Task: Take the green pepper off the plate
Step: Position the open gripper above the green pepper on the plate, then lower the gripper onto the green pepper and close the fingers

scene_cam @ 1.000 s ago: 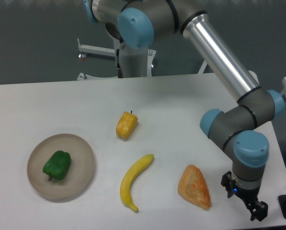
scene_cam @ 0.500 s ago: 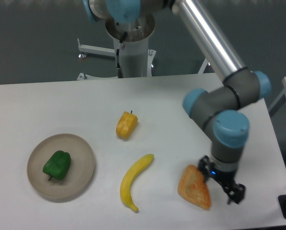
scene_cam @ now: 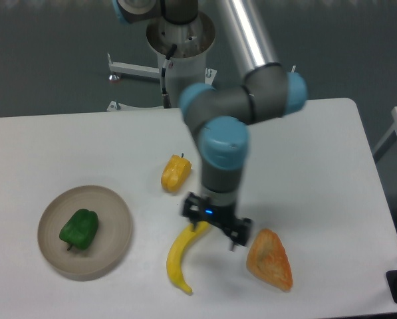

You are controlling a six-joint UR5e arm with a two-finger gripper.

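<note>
The green pepper point(scene_cam: 79, 228) lies on the left half of the round beige plate point(scene_cam: 116, 214) at the table's front left, stem toward the front. My gripper point(scene_cam: 216, 228) hangs over the upper end of the banana, well to the right of the plate. Its jaws stand apart and hold nothing, so it is open. About a plate's width of table separates it from the pepper.
A yellow-orange pepper point(scene_cam: 175, 173) sits mid-table behind the gripper. A banana point(scene_cam: 183, 256) lies under and in front of it. An orange wedge of food point(scene_cam: 270, 259) rests to the front right. The arm's base point(scene_cam: 182, 66) stands at the table's back edge.
The arm has swung left from the table's front right corner, past the orange wedge, to above the banana's upper end. The pepper and plate have not moved.
</note>
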